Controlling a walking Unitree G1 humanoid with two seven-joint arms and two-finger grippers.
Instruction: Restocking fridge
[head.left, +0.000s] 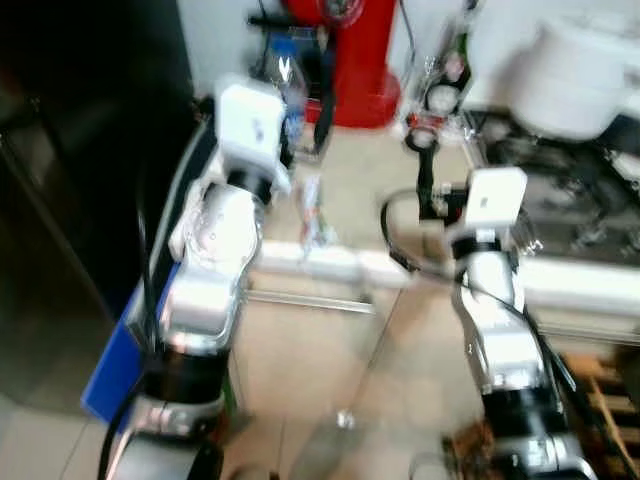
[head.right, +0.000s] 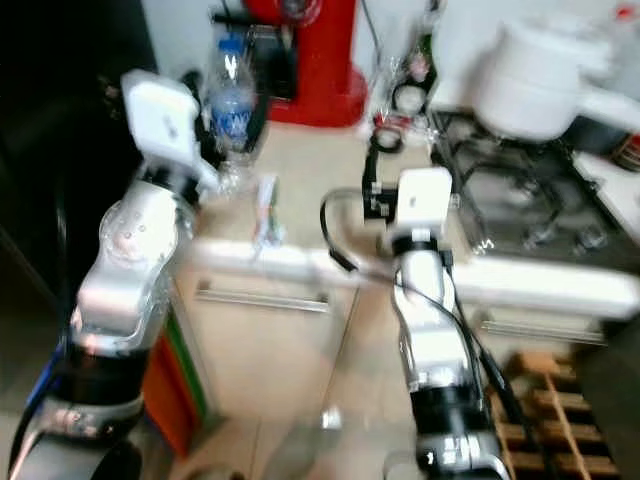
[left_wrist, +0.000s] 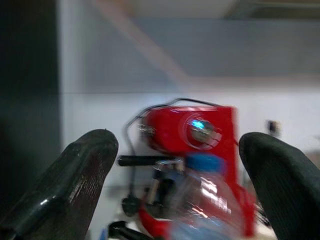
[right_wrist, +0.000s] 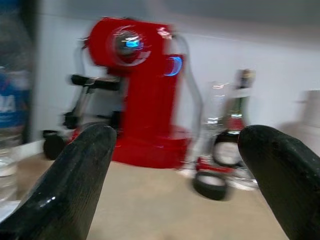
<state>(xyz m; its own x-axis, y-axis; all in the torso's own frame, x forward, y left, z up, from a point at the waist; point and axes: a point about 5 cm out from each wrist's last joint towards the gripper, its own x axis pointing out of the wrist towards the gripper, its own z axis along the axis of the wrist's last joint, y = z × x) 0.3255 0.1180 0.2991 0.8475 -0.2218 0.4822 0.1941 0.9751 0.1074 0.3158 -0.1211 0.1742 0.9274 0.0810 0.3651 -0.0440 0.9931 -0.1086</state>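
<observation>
Left claw (left_wrist: 175, 165) spread wide short of bottle (head.right: 231, 105), not touching. Bottle: clear plastic, blue cap, blue label, upright at tabletop's (head.right: 320, 180) left end, before red machine (head.right: 318, 60). Right claw (right_wrist: 175, 170) spread wide, empty, over tabletop. Views blurred.

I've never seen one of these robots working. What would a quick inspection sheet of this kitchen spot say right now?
Surface: beige countertop, blurred.
Job's things: water bottle with blue cap, standing beyond the left gripper's open fingers.
Clutter: red coffee machine, dark glass bottle, white pot on the gas hob.
Grippers: right gripper open, holding nothing, over the counter.
Cables: black cable looping at the right wrist.
Surroundings: dark fridge on the left; drawer handle below.
</observation>
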